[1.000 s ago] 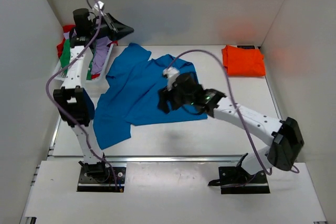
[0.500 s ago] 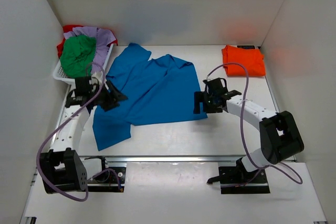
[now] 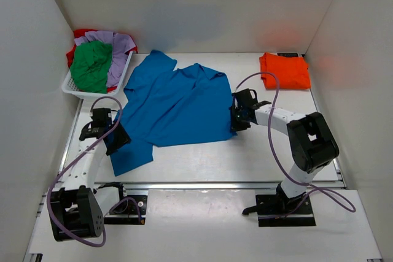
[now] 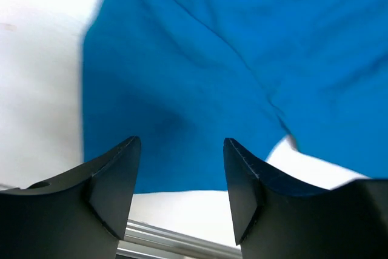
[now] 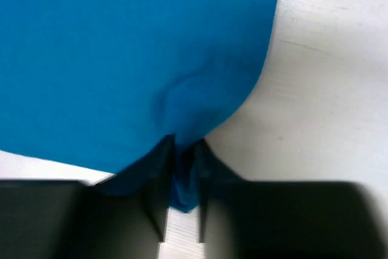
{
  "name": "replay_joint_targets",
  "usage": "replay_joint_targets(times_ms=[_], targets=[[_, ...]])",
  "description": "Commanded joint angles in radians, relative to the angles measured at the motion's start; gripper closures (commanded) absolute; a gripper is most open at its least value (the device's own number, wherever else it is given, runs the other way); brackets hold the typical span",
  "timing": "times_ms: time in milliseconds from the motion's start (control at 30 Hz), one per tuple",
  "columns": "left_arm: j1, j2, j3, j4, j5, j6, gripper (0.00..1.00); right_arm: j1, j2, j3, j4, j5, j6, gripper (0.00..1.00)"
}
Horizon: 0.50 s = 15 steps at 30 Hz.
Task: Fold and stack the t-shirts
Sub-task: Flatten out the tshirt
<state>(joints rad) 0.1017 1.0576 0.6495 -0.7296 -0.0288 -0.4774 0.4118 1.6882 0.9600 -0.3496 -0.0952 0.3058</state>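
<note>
right gripper (image 5: 182, 153) has just clamped the right edge of the blue t-shirt (image 3: 178, 99); left gripper (image 4: 182, 145) has dropped to its lower-left hem, jaws apart. the fold looks set to begin.

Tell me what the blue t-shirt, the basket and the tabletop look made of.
The blue t-shirt: soft matte cloth, probably cotton knit; it creases and lies limp. The basket: white plastic by its moulded slats. The tabletop: smooth white board, maybe laminate; faint scuffs show.

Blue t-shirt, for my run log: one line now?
left end effector: open over bright blue cloth t-shirt | right end effector: shut on its edge
</note>
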Motion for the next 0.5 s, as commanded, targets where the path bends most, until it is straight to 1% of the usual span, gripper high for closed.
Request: replay_joint_targets(times_ms=[0,67,133,200,233,267,333,433,467], targets=[[0.029,-0.051,0.027,-0.021,-0.137,0.023,0.33,-0.007,0.060,-0.018,-0.032,-0.012,-0.010,1.00],[0.029,-0.056,0.045,-0.031,-0.147,0.022,0.33,-0.018,0.050,-0.017,-0.042,0.001,-0.028,1.00],[0.006,-0.044,0.065,-0.050,-0.167,0.025,0.32,-0.076,0.030,-0.017,-0.067,0.018,-0.042,1.00],[-0.008,-0.028,0.072,-0.065,-0.171,0.022,0.29,-0.137,0.002,-0.032,-0.081,0.022,-0.077,1.00],[-0.013,-0.018,0.075,-0.074,-0.166,0.032,0.29,-0.181,-0.004,-0.035,-0.083,0.022,-0.083,1.00],[-0.019,-0.015,0.078,-0.068,-0.163,0.028,0.28,-0.200,-0.022,-0.049,-0.086,0.008,-0.094,1.00],[-0.054,0.005,0.082,-0.079,-0.166,0.023,0.28,-0.270,-0.044,-0.058,-0.097,0.012,-0.117,1.00],[-0.088,0.019,0.078,-0.082,-0.152,0.026,0.28,-0.303,-0.055,-0.069,-0.094,-0.011,-0.122,1.00],[-0.123,0.027,0.082,-0.080,-0.151,0.036,0.29,-0.301,-0.055,-0.067,-0.089,-0.014,-0.120,1.00]])
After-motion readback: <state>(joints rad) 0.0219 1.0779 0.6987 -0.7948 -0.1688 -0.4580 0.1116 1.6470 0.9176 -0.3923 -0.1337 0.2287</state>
